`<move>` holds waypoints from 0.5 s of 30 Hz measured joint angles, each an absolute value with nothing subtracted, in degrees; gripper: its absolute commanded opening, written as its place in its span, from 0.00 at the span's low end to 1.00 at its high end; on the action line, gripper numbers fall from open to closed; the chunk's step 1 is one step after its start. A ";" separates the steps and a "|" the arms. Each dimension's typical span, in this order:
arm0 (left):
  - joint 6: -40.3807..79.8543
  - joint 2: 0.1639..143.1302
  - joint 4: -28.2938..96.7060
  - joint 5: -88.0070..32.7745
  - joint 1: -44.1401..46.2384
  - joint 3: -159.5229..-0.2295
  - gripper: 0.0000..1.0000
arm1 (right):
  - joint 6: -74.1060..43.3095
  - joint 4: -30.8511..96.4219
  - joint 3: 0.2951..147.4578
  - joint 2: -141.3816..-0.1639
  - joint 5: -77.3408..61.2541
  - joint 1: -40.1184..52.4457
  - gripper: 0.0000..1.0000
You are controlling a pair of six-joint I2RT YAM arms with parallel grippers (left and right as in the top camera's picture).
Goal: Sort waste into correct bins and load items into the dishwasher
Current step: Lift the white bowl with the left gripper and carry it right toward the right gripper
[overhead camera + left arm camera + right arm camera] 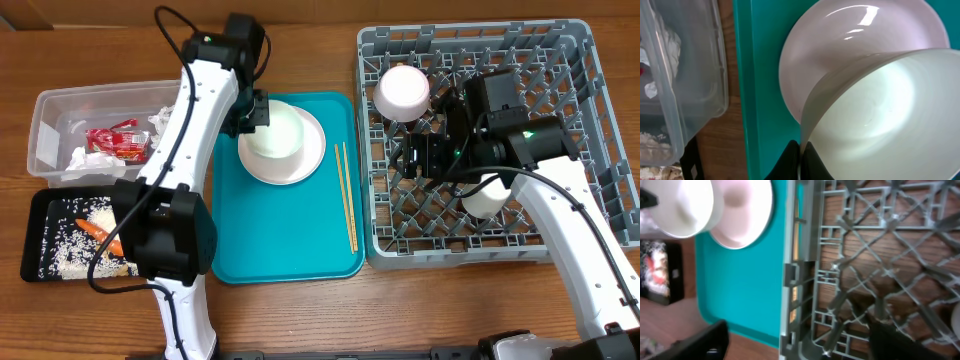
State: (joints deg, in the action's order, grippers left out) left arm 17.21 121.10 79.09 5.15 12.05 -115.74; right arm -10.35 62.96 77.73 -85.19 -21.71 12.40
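Observation:
A white bowl (275, 130) is held in the air above the round white plate (300, 165) in the teal tray (290, 250). My left gripper (252, 112) is shut on the bowl's (875, 110) left rim, one finger inside and one outside (801, 159); the plate (860, 30) lies beneath it. Wooden chopsticks (345, 195) lie to the plate's right. The grey dishwasher rack (590, 120) holds another white bowl (402, 92) and a small cup (485, 198). My right gripper (422, 152) hovers open over the rack (865, 270), nothing between its fingers (705, 342).
The clear tub (55, 120) at the left holds a red wrapper (115, 140) and white tissues (90, 162). Below it, the black tray (35, 235) holds rice scraps and a carrot piece (100, 230). The left arm crosses above both bins.

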 measured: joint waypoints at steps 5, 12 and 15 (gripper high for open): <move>17.12 121.10 81.03 0.91 13.96 -116.40 0.04 | -10.50 60.49 77.73 -85.19 -25.82 12.86 0.67; 16.10 121.10 81.62 -3.53 18.90 -116.42 0.04 | -10.63 59.11 77.73 -85.19 -25.67 15.53 0.67; 15.68 121.10 83.29 -4.36 20.64 -116.42 0.04 | -10.66 58.92 77.73 -85.21 -24.69 15.90 0.67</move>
State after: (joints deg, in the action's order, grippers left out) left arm 15.68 121.10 83.29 -4.36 20.64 -116.42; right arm -10.66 58.92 77.73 -85.21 -24.69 15.90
